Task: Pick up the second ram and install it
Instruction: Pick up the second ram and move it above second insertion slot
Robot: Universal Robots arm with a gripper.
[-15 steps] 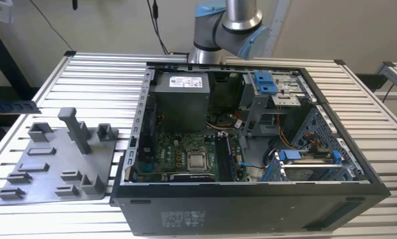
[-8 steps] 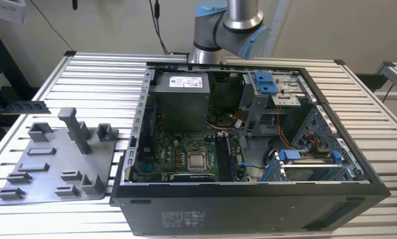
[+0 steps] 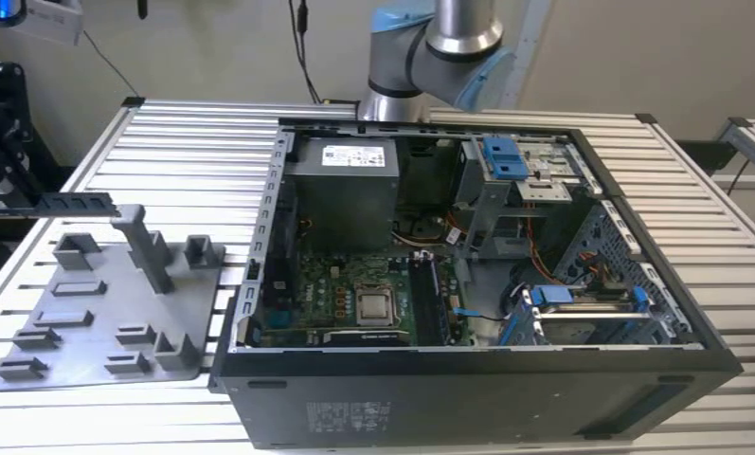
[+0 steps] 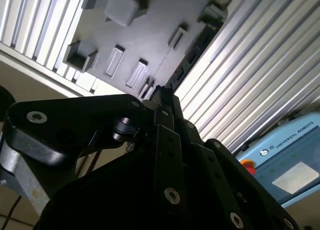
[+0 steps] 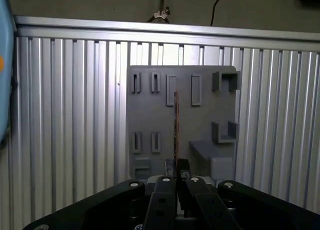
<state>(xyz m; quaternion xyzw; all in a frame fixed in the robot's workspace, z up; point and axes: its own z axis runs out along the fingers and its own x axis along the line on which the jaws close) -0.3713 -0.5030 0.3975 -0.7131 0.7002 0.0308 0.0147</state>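
The second ram (image 5: 175, 125) is seen edge-on as a thin dark strip standing out from my fingertips. My gripper (image 5: 176, 166) is shut on it, above the grey tray (image 5: 150, 115) with upright posts. In the exterior view the ram (image 3: 80, 202) is a dark flat bar hanging over the tray's far end (image 3: 99, 322). My black gripper (image 3: 29, 202) holds it at the exterior view's left edge. The second wrist view has the shut gripper (image 4: 161, 92) with the tray (image 4: 150, 35) beyond it.
The open computer case (image 3: 478, 389) lies at the exterior view's right of the tray on the slatted aluminium table (image 3: 188, 142). It holds a green board (image 3: 351, 303), a grey power-supply box (image 3: 339, 190) and blue brackets (image 3: 504, 156). A control pendant (image 4: 285, 165) lies off the table.
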